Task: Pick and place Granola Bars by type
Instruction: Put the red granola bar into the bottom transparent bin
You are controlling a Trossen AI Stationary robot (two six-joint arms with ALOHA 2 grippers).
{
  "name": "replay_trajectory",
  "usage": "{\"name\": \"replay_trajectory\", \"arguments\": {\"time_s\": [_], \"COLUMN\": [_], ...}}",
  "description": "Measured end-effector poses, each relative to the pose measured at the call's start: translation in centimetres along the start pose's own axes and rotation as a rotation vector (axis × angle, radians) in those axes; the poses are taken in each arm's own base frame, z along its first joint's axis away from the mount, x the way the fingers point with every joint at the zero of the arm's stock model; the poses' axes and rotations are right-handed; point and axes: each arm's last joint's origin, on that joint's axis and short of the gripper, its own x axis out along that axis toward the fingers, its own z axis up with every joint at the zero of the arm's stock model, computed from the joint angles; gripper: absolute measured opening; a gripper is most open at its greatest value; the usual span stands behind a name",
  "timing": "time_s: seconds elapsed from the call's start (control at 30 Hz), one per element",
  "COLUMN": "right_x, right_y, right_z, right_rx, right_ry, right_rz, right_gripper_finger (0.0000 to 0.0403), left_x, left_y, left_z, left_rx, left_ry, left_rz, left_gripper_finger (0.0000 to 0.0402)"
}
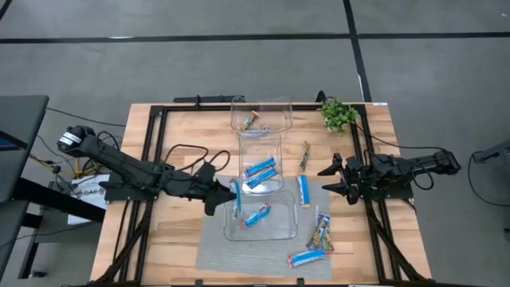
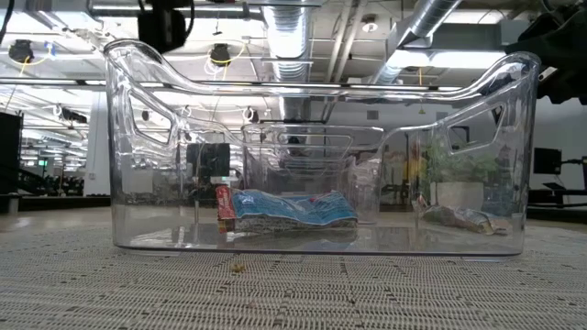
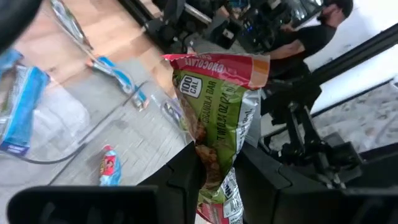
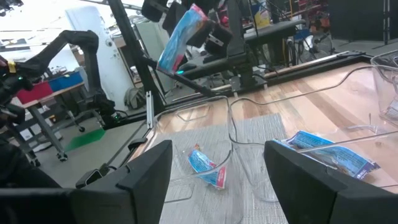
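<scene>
My left gripper (image 1: 231, 194) hangs at the left wall of the near clear bin (image 1: 239, 233), shut on a granola bar (image 3: 217, 106) with a green wrapper and a red end. That bin holds one blue bar (image 1: 256, 215). The middle bin (image 1: 275, 139) holds blue bars (image 1: 260, 170), and the far bin (image 1: 279, 108) holds a multicoloured bar (image 1: 253, 121). Lying flat on the table are a slim dark-green bar (image 1: 304, 154), two blue bars (image 1: 303, 190) (image 1: 307, 257) and multicoloured bars (image 1: 321, 231). My right gripper (image 1: 339, 179) waits open at the table's right side. My left gripper pinches the green-and-red bar between its two fingers (image 3: 186, 174) on its lower half (image 3: 211, 165). The red end (image 3: 217, 65) stands free beyond the fingertips. The bar is lifted clear of the table and the bins.
A grey mat (image 1: 255, 259) lies under the near bin. A small green plant (image 1: 339, 115) stands at the far right corner. Black cables (image 1: 187, 155) run over the wood on the left. A person (image 3: 305, 37) is in the room beyond the table.
</scene>
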Motion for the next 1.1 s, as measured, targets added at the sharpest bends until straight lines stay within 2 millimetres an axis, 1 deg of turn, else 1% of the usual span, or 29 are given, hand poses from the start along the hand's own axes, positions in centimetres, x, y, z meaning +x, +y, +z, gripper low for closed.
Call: {"name": "replay_trajectory", "arguments": {"time_s": [0.1, 0.2, 0.43, 0.57, 0.77, 0.9, 1.0, 1.1], "right_x": [0.0, 0.0, 0.0, 0.0, 0.0, 0.0, 0.0, 0.0], "right_y": [0.0, 0.0, 0.0, 0.0, 0.0, 0.0, 0.0, 0.0], "right_z": [0.0, 0.0, 0.0, 0.0, 0.0, 0.0, 0.0, 0.0], "right_rx": [0.0, 0.0, 0.0, 0.0, 0.0, 0.0, 0.0, 0.0], "right_ry": [0.0, 0.0, 0.0, 0.0, 0.0, 0.0, 0.0, 0.0], "right_rz": [0.0, 0.0, 0.0, 0.0, 0.001, 0.0, 0.001, 0.0], "right_gripper_finger": [0.0249, 0.0249, 0.0249, 0.0249, 0.0249, 0.0249, 0.0249, 0.0249], "left_x": [1.6, 3.6, 8.8, 10.9, 12.8, 13.4, 13.7, 13.6], "left_y": [0.0, -0.6, -1.7, -1.5, -0.6, 0.3, 0.9, 0.8], "left_z": [0.0, 0.3, 0.8, 0.4, -0.8, -1.5, -2.0, -2.0], "left_rx": [0.026, 0.094, 0.333, 0.474, 0.655, 0.668, 0.667, 0.67], "left_ry": [0.057, 0.116, 0.27, 0.416, 0.63, 0.709, 0.738, 0.734], "left_rz": [0.002, -0.024, -0.055, 0.002, 0.117, 0.171, 0.195, 0.202], "left_gripper_finger": [0.0086, 0.0086, 0.0086, 0.0086, 0.0086, 0.0086, 0.0086, 0.0086]}}
